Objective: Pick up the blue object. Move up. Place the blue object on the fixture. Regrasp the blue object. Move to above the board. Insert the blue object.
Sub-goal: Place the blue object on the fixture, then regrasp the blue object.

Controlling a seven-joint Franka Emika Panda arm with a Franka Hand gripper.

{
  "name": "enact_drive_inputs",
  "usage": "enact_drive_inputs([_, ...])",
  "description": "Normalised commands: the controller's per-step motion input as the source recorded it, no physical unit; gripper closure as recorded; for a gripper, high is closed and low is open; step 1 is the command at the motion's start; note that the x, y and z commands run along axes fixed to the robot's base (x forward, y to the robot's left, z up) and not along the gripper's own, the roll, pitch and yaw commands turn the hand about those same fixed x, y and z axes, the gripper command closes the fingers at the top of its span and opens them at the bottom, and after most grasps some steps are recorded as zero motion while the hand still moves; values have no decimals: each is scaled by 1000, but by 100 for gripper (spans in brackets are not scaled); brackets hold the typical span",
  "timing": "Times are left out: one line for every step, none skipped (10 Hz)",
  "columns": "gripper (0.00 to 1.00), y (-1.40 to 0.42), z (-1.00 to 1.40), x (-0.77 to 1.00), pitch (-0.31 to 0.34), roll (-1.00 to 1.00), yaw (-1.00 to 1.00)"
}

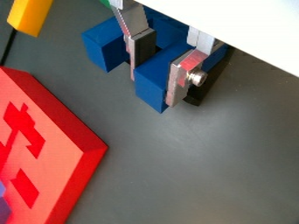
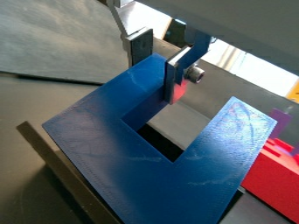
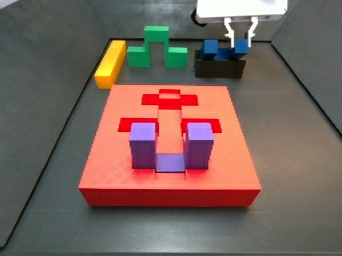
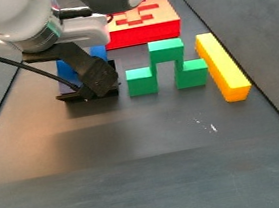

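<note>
The red board fills the middle of the floor, a purple U-shaped block seated in its near slots. At the far right the fixture carries the blue object, prongs upright. The gripper hangs directly over it, its fingers straddling one prong, seemingly pinching it; the board lies nearer and left.

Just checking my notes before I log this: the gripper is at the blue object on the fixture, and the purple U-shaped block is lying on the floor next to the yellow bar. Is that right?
Not quite. The gripper is indeed at the blue object on the fixture, but the purple U-shaped block sits on the red board, not on the floor beside the yellow bar. A side view shows this plainly.
</note>
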Motion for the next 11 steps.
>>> enact_drive_inputs([100, 0, -17, 0, 0, 0, 0])
enact_drive_inputs([100, 0, -29, 0, 0, -6, 0])
enact_drive_inputs([0, 0, 0, 0, 0, 0, 0])
enact_drive_inputs([0, 0, 0, 23, 9, 31, 0])
enact_drive_inputs([0, 0, 0, 0, 0, 23, 0])
enact_drive_inputs([0, 0, 60, 29, 57, 51, 0])
enact_drive_inputs([0, 54, 586, 49, 134, 111, 0])
enact_drive_inputs([0, 74, 929, 43, 151, 337, 0])
enact_drive_inputs([0, 69, 929, 74, 143, 371, 0])
enact_drive_inputs([0, 26, 889, 74, 77, 400, 0])
enact_drive_inputs([0, -31, 746, 149, 51, 717, 111])
